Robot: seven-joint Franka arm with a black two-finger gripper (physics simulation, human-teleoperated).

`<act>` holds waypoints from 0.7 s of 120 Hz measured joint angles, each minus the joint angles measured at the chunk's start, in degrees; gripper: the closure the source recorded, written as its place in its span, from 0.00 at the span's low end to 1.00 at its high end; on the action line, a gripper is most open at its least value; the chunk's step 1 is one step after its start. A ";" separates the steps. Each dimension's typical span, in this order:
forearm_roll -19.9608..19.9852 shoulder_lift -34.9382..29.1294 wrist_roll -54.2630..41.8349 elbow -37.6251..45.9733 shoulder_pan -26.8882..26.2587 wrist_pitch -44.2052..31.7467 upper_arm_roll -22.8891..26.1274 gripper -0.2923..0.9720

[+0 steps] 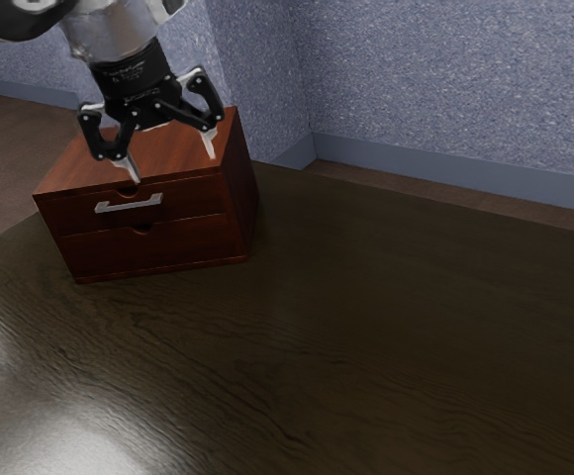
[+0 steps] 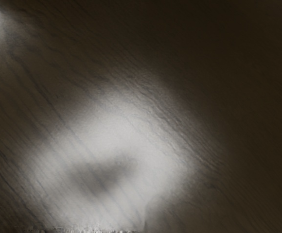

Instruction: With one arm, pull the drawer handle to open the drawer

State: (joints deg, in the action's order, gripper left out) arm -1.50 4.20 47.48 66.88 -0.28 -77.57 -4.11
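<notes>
Looked like a domestic room: speckled blue-grey textured walls (image 1: 445, 69), grey-blue baseboard (image 1: 445, 166), brown wooden floor (image 1: 0, 129), dark glossy wood-grain table (image 1: 366, 346) carrying a small reddish-brown wooden two-drawer chest (image 1: 158, 247).

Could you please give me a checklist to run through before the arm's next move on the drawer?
1. Gripper open: ok, the fingers are spread wide.
2. Handle between the fingers: not ok. One fingertip hangs just above it, and the other is over the top of the cabinet.
3. Fingertip touching the handle: cannot tell.
4. Top drawer ready to pull: ok, it is shut, with its front flush with the cabinet.
5. Alignment confirmed in the wrist view: cannot tell, since it looks at the table.
</notes>
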 joint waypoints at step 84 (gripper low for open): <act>0.26 4.94 28.65 9.85 3.65 -16.38 -1.77 0.23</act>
State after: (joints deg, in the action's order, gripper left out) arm -1.24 9.14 76.13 76.73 3.38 -93.96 -5.88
